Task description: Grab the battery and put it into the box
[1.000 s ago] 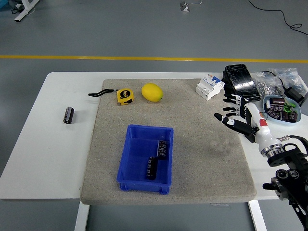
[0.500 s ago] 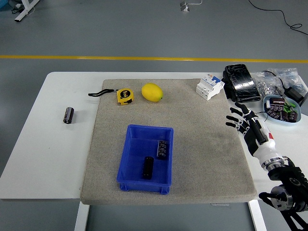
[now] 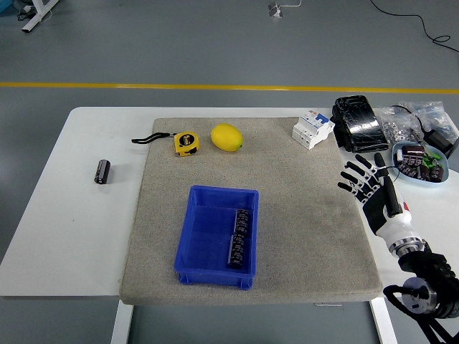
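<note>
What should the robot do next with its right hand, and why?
Probably reach toward the small dish at the table's right edge for another battery: the right hand is open and empty beside it, and two batteries already lie in the blue box.

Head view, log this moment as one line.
right hand: open, over mat edge | box: two batteries inside | spare battery: table left

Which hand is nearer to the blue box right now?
Right. The right hand hovers open over the mat's right edge, well to the right of the blue box. The left hand is not in view.
</note>
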Motion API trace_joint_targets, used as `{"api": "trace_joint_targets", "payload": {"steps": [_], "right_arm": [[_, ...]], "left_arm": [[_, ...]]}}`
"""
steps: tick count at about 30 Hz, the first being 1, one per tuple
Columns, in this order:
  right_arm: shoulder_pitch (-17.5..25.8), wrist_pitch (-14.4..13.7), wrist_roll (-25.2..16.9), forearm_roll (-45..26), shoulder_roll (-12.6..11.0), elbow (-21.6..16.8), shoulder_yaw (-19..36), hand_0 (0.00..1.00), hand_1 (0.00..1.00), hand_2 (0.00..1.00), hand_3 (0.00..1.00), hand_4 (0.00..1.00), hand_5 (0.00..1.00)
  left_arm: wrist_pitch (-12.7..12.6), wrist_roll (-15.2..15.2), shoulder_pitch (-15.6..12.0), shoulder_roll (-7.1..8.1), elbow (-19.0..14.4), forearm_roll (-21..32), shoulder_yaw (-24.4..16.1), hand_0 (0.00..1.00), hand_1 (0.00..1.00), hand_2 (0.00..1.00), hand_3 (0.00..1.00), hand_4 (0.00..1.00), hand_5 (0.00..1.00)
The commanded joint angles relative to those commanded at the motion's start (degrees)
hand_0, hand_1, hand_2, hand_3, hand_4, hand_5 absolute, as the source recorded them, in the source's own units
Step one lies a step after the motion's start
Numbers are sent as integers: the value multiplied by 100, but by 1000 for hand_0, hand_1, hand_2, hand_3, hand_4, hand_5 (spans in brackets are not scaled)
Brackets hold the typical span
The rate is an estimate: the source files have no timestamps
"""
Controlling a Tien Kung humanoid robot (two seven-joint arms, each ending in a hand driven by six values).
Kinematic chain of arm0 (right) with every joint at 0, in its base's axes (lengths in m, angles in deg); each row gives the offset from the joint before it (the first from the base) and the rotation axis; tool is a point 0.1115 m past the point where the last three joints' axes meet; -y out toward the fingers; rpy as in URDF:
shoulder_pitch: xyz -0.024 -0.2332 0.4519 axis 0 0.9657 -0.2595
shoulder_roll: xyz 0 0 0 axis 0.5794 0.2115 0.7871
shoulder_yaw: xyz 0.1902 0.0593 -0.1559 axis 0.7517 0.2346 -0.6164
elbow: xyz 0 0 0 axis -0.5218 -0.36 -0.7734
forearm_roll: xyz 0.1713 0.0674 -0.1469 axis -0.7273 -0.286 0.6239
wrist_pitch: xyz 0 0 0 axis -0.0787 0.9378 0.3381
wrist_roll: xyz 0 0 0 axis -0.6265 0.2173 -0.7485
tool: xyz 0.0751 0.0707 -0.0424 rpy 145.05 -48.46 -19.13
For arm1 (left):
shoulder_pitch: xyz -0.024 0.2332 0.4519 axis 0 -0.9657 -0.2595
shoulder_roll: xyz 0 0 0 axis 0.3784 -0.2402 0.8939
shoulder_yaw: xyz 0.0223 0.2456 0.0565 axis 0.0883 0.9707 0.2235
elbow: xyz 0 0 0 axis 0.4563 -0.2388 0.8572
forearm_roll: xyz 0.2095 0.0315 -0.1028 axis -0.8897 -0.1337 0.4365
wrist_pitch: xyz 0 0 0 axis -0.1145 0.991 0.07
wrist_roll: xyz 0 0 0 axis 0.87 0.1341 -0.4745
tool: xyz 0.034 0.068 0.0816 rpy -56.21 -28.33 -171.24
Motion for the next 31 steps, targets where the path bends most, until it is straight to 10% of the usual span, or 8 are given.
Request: {"api": "trace_joint_targets", "payload": {"steps": [31], "right_arm": [[386,-11,42,1224,-40,59,744,784,772,806,825,998,785]], "left_arm": [[26,-82,-47,-1,-18,-214,-91,733,674,713,630,674,642]]}}
